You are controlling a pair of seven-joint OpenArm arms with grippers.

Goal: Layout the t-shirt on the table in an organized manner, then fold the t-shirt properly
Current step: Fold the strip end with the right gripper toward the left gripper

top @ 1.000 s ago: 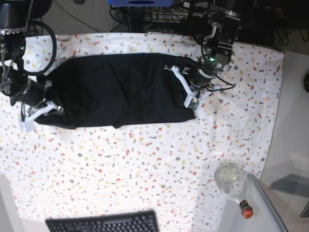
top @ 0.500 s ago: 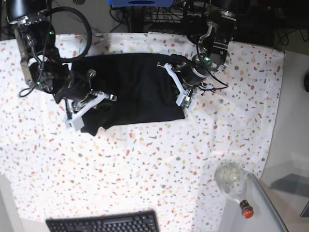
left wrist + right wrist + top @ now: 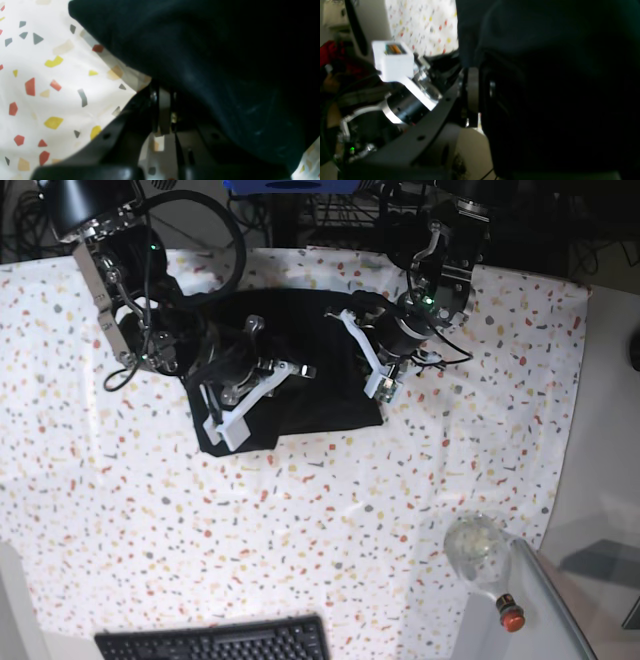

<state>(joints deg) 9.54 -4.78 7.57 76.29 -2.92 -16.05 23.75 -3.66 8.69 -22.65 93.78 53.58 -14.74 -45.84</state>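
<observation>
Black keyboard [image 3: 215, 642] seen at bottom edge of base view, partly cut off. Plain grey side surface [image 3: 605, 450] seen well right of keyboard, along right edge. Clear glass vessel [image 3: 477, 548] placed up and right of keyboard, near grey surface. Small red-topped object [image 3: 510, 614] found just below vessel, right of keyboard. Dark frame with cables [image 3: 330, 215] seen far above keyboard, at top edge; blue item [image 3: 290, 186] lodged there. Bright, even lighting noted; little shadow.

The t-shirt [image 3: 545, 75] fills the frame's right side, clamped in the right tool [image 3: 472, 92]. The speckled surface [image 3: 425, 27] shows at upper left.
</observation>
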